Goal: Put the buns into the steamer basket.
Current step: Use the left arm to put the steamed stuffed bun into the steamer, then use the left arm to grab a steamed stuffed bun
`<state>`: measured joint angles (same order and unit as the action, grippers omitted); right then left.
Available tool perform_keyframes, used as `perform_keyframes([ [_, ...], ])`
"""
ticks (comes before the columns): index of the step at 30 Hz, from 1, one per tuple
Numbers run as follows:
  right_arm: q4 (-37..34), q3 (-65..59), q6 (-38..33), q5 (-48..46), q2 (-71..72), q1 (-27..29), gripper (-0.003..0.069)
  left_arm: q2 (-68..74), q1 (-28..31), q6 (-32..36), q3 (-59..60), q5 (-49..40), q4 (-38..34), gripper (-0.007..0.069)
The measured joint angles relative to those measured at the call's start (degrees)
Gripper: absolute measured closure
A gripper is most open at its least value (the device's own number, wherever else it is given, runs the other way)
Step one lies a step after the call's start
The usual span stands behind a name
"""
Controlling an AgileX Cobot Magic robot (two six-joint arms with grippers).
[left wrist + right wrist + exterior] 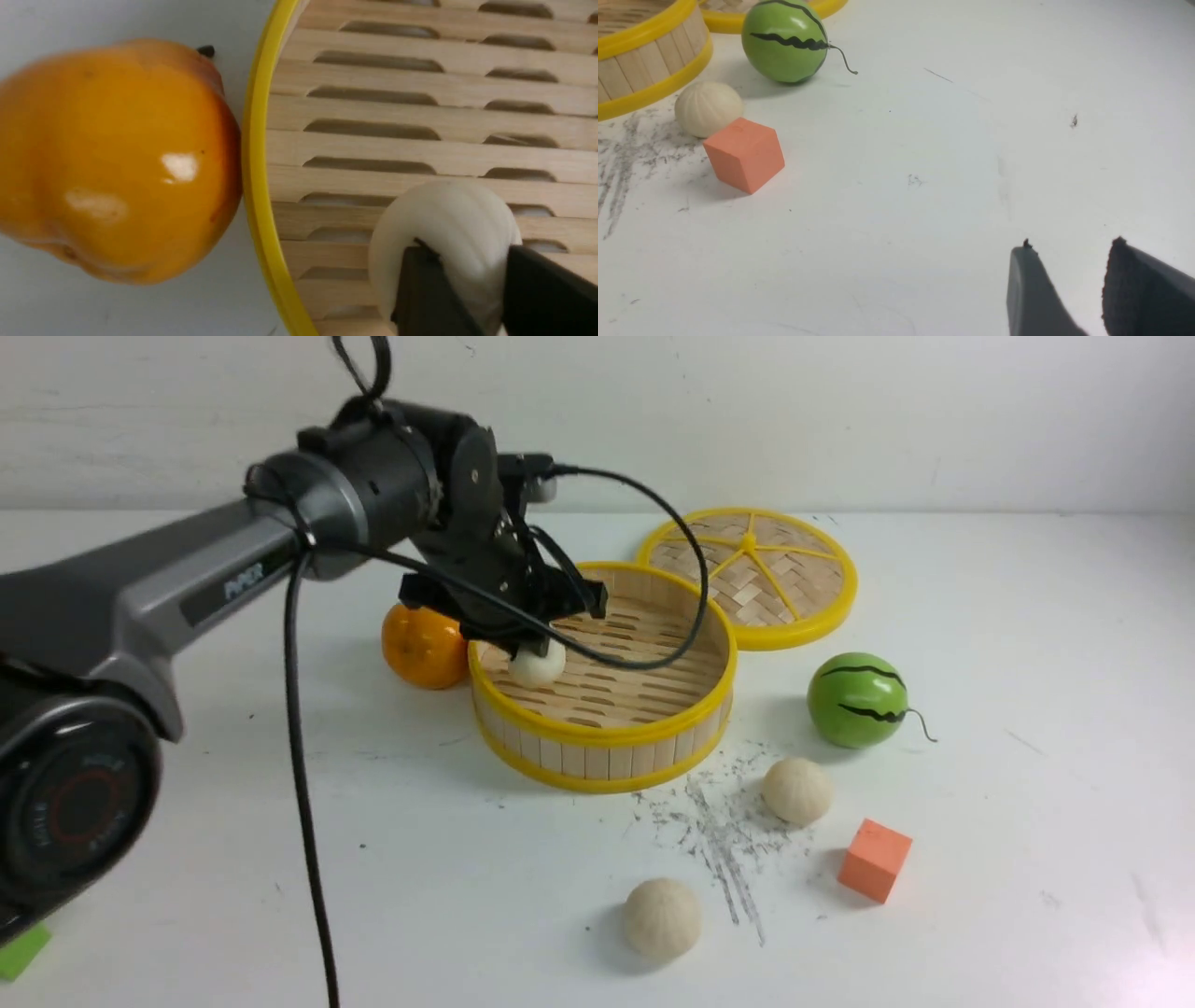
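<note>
left arm is stretched out over the bench (1027, 663), and its hand (534, 649) is dipped down inside the steamer basket (607, 761). the fingers are just above the first bun (539, 665), not holding it, their dark tips overlapping it in the left wrist view. that bun is low in the basket, tucked close against the basket's left wall. whether it's actually resting on the slats, i can't tell from here.

just outside that same wall there's the orange (423, 646), sitting right up against the yellow rim. behind the basket to the right lies the flat woven lid (752, 574), its edge meeting the basket's far rim.

two more to look at. the second bun (796, 791) is out on the bench in front of the basket to the right, near the watermelon ball (857, 698). a salmon-coloured cube (875, 860) sits just beside it on the near side. the third bun (662, 917) is closer to the robot, on its own, well apart from the basket. between those two buns the bench top is smeared with dark scuff marks (724, 840).

over on the right, the right hand (1071, 245) isn't in the front view at all. its own wrist camera shows the two fingers spread with nothing between them, above bare bench, well away from the cube and the second bun.
</note>
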<state>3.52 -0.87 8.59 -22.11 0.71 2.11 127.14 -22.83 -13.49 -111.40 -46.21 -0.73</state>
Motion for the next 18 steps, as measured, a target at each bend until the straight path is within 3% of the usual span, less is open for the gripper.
perform_keyframes([
  [2, 0.0, 0.0, 0.0, 0.0, 0.0, 0.0, 0.042, 0.6, 0.0, 0.0, 0.0, 0.2, 0.0, 0.033],
  [3, 0.0, 0.0, 0.0, 0.0, 0.0, 0.0, 0.042, 0.9, 0.0, 0.0, 0.1, 0.5, 0.0, 0.0254],
  [7, 0.0, 0.0, 0.0, 0.0, 0.0, 0.0, 0.042, -0.8, 0.0, -0.1, -0.5, -0.5, 0.0, 0.0067],
  [9, 0.0, 0.0, 0.0, 0.0, 0.0, 0.0, 0.042, -2.6, 0.0, -0.1, -1.9, -2.8, 0.0, 0.0024],
  [12, 0.0, 0.0, 0.0, 0.0, 0.0, 0.0, 0.042, -5.6, 0.0, -0.1, -4.5, -6.9, 0.0, 0.001],
  [18, 0.0, 0.0, 0.0, 0.0, 0.0, 0.0, 0.042, -14.8, -0.7, 1.1, -8.7, -21.9, -1.2, 0.0078],
])
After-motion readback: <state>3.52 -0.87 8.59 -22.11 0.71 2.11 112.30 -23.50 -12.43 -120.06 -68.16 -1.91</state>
